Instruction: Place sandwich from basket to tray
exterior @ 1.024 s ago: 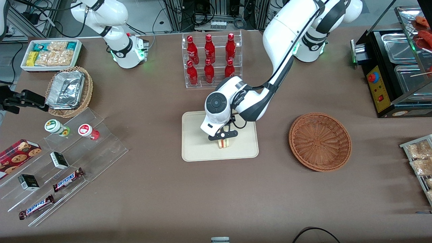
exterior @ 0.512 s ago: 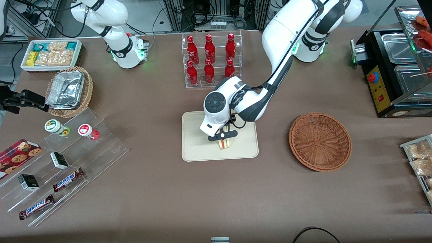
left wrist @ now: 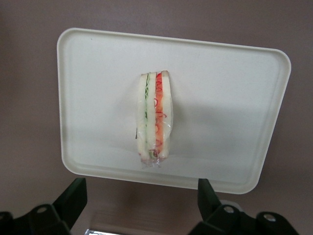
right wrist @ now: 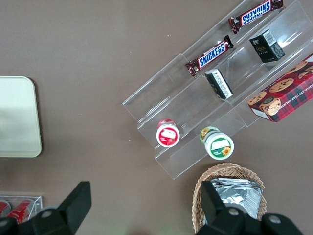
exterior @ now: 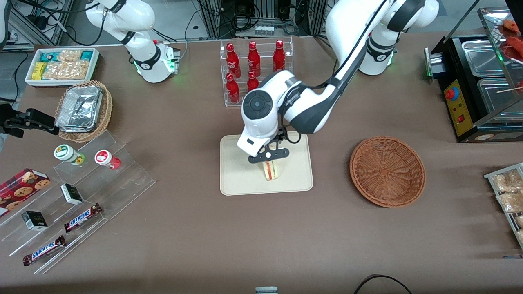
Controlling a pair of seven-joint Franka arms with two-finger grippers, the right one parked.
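The small triangular white-bread sandwich (exterior: 271, 171) (left wrist: 154, 117) stands on edge on the flat cream-beige rectangular tray (exterior: 237, 179) (left wrist: 225, 107), its upper end hidden in the front view by the gripper (exterior: 268, 155) above it. The gripper (left wrist: 139, 208) hangs open, clear of the sandwich. The round reddish-brown wicker basket (exterior: 387, 171) sits on the brown desk (exterior: 204, 237) beside the tray, toward the working arm's end. The clear rack of red bottles (exterior: 253, 73), farther from the camera than the tray, is partly covered by the white arm (exterior: 302, 108).

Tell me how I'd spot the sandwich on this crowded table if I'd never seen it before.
Find the flat cream rectangular tray in front of the clear rack of red bottles, beside the empty reddish-brown wicker basket. On it stands a small wedge of white bread, alone, just under the working arm's open pincer. Its red and green filling stripes mark it out.
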